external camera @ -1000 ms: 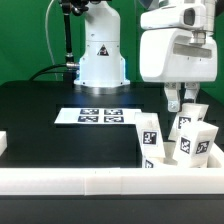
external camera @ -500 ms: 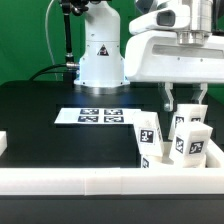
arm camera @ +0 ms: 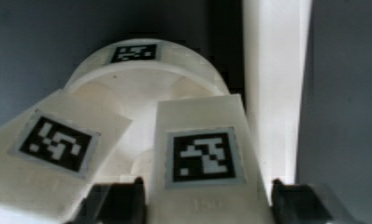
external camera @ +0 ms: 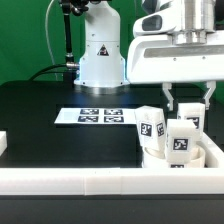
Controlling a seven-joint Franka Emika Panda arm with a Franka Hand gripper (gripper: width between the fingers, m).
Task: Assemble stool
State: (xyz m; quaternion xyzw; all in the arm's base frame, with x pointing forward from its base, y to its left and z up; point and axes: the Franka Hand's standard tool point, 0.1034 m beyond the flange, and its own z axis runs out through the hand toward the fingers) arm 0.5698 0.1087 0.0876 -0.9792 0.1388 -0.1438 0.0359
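White stool leg (arm camera: 204,150) stood clamped between the gripper (external camera: 187,101) fingers, seated on the round seat (external camera: 172,160) beside the border rail (external camera: 70,180)

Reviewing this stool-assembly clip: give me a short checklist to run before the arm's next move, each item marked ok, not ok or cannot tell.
1. End effector closed on a blocky white plastic leg with a black-and-white tag: ok.
2. Held leg over the round white plastic seat: ok.
3. Leg seated in the seat's hole: cannot tell, the joint is hidden.
4. Leg upright: not ok, it looks tilted in the wrist view.
5. Another tagged white leg already standing on the seat: ok.
6. Flat white marker board clear of the parts: ok.
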